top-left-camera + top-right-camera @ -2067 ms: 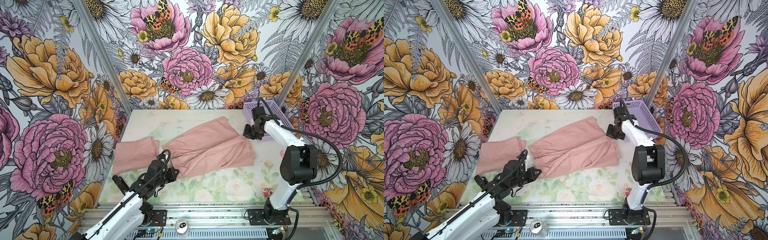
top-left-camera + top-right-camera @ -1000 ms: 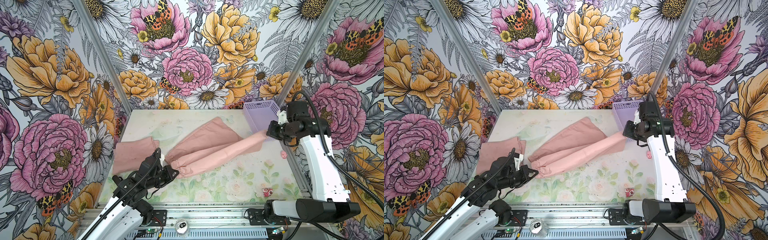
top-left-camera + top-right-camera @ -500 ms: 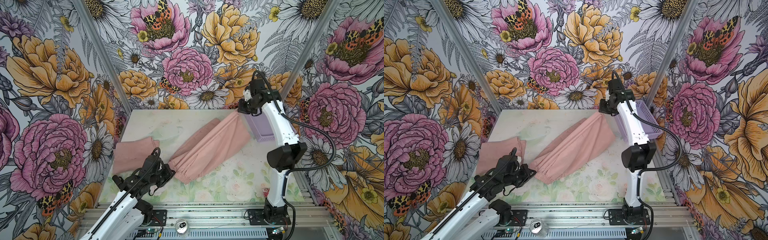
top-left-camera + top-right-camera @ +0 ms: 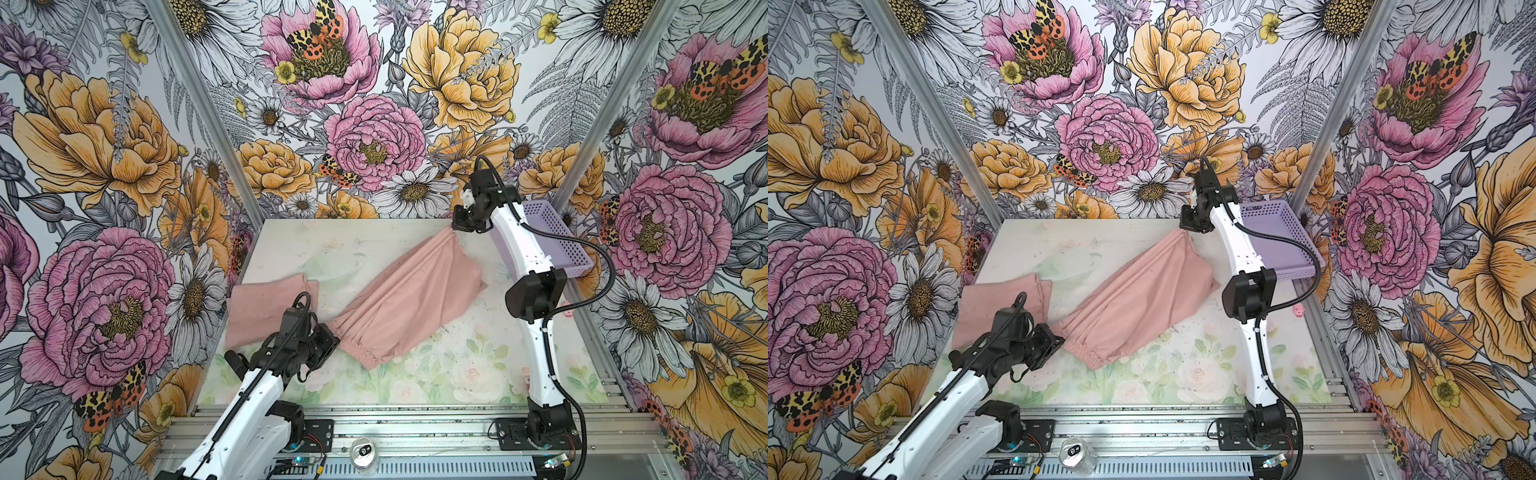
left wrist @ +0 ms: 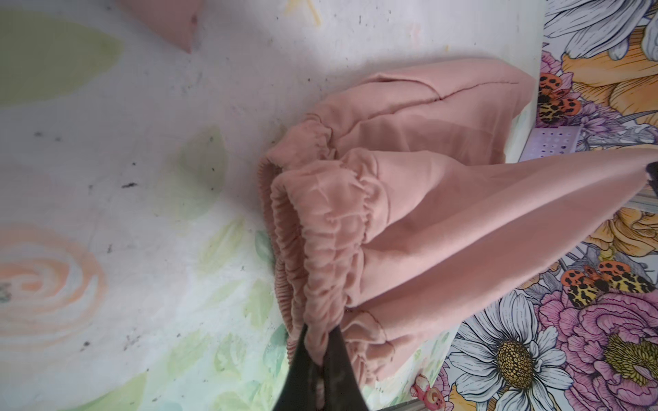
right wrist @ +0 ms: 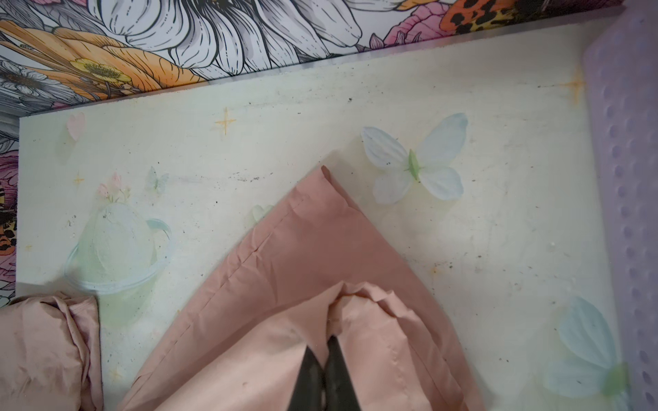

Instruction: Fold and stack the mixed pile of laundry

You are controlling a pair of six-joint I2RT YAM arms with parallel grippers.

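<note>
Across the middle of a top view, the left gripper [image 4: 333, 337] and right gripper [image 4: 454, 227] each pinch tight one end of the pink pants [image 4: 409, 297].

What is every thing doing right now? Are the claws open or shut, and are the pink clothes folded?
left gripper: shut on the waistband of the pink elastic-waist piece.
right gripper: shut on that piece's far end.
pink elastic-waist piece: unfolded, stretched between both grippers, partly lifted.
second pink garment: folded over, lying on the table, not held.
lilac basket: upright at the far right corner.
</note>
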